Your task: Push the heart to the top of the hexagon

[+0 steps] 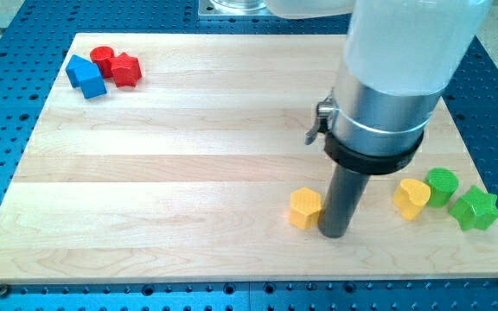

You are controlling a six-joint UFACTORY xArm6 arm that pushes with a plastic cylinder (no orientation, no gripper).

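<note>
With no jaws to speak of, my tip (333, 233) sits lower centre, seemingly touching the yellow hexagon (304, 208), and should circle right of the yellow heart (411, 198) to push it up-left without nudging the hexagon.

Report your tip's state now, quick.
My tip: no gripper, holds nothing; it rests on the board just right of the yellow hexagon, with the yellow heart farther right, untouched.

Rod (333, 233) blocks heart (411, 198) from hexagon (304, 208) (touching hexagon).
</note>
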